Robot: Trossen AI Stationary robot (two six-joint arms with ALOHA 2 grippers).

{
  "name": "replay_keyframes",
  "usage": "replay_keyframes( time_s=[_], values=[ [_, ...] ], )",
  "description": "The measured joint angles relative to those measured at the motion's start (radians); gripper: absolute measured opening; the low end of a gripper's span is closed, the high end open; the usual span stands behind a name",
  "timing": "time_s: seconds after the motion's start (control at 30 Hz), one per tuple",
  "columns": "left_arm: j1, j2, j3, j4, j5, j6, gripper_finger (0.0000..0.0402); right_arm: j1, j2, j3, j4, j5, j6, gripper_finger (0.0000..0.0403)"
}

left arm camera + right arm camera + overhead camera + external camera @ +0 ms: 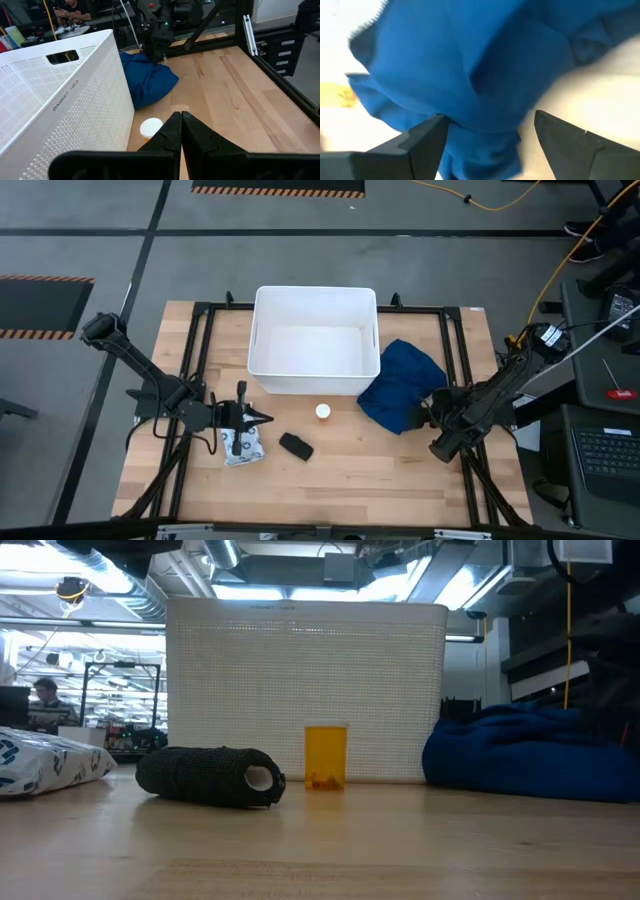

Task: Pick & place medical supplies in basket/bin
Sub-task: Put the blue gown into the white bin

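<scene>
The white tub (315,340) stands at the table's far middle; it fills the low view as the tub (305,690). The dark-blue cloth (400,385) lies bunched on the table against the tub's right end. The orange bottle (323,412) stands upright just in front of the tub, white cap up. The black oblong (295,446) lies on its side nearer the near edge. The dotted white packet (243,448) lies left of it. My left gripper (262,418) is shut and hovers over the packet's far end. My right gripper (425,412) is open at the cloth's near right edge. My right gripper (487,127) comes at the cloth slanting steeply down from the table's right, open, with a bunched fold (480,120) between its fingers. One finger (427,135) stands right beside the fold and the other stands apart from it. I cannot tell whether either touches the cloth, which lies on the table.
A black metal frame (200,360) runs along the table's left, right and far sides. Bare wood (370,470) lies open between the small items and the near edge. A desk with a keyboard (605,450) stands right of the table.
</scene>
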Motion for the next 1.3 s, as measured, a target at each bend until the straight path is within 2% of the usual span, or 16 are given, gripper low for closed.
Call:
replay_keyframes(
  time_s=[0.23,0.43,0.87,1.0,1.3],
  values=[
    [0.0,0.0,0.0,0.0,0.0,0.0,0.0004,0.004,0.0,0.0,-0.001,0.029,0.009,0.0296],
    [0.0,0.0,0.0,0.0,0.0,0.0,0.0004,0.055,0.0,0.032,-0.003,0.028,0.026,0.0296],
    [0.0,0.0,0.0,0.0,0.0,0.0,0.0004,0.062,-0.005,0.069,-0.124,0.009,0.045,0.0296],
    [0.0,0.0,0.0,0.0,0.0,0.0,0.0004,0.058,-0.021,0.043,-0.123,0.003,0.046,0.0296],
    [0.0,0.0,0.0,0.0,0.0,0.0,0.0004,0.031,-0.023,-0.075,0.027,0.018,0.046,0.0296]
  ],
)
